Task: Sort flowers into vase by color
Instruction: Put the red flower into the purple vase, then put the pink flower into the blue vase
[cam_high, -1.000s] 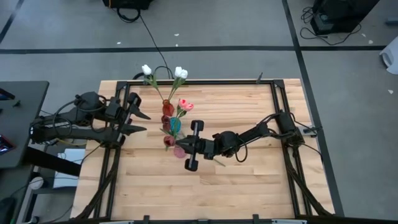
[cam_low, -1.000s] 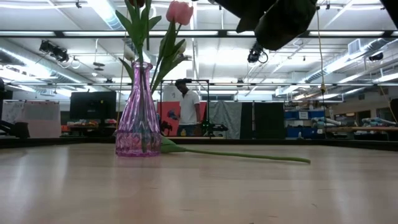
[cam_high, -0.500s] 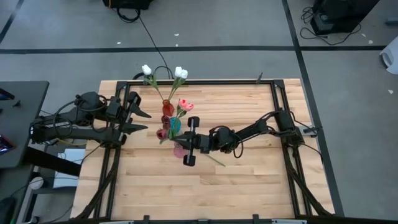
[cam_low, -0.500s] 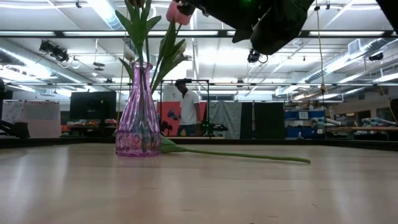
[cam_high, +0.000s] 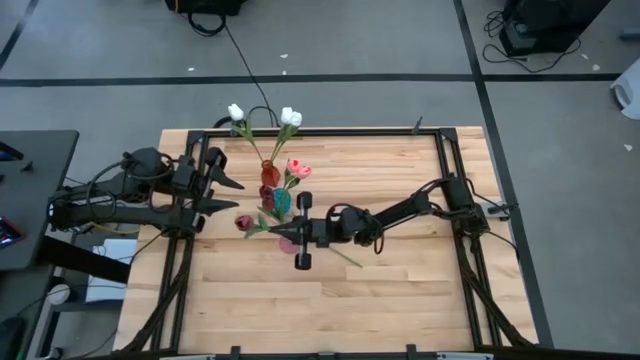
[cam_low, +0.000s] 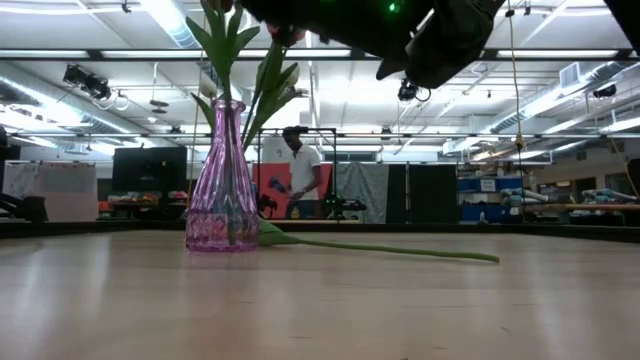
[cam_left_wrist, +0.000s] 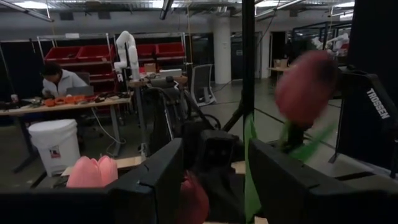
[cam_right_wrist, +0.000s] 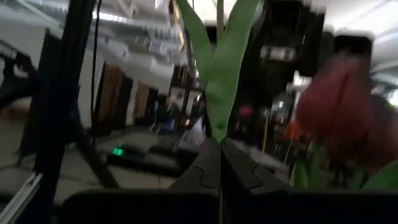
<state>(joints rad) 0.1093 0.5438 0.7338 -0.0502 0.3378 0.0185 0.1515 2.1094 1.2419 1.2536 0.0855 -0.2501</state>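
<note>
1. We see a maroon tulip (cam_high: 244, 222) held above the table, its stem pinched by our right gripper (cam_high: 284, 233), just left of the vases.
2. Pink tulips (cam_high: 298, 168) stand in the teal vase (cam_high: 282, 201).
3. Our left gripper (cam_high: 225, 194), fingers spread, waits near the table's left edge.

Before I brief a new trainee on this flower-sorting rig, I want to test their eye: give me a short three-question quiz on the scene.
1. True or false: the right gripper is shut on a maroon tulip.
2. Which colour are the two tulips leaning past the table's far edge: A pink, B white, C maroon?
3. Fill in: the left gripper is ___ and holds nothing.

Key: 1 true; 2 B; 3 open.
</note>
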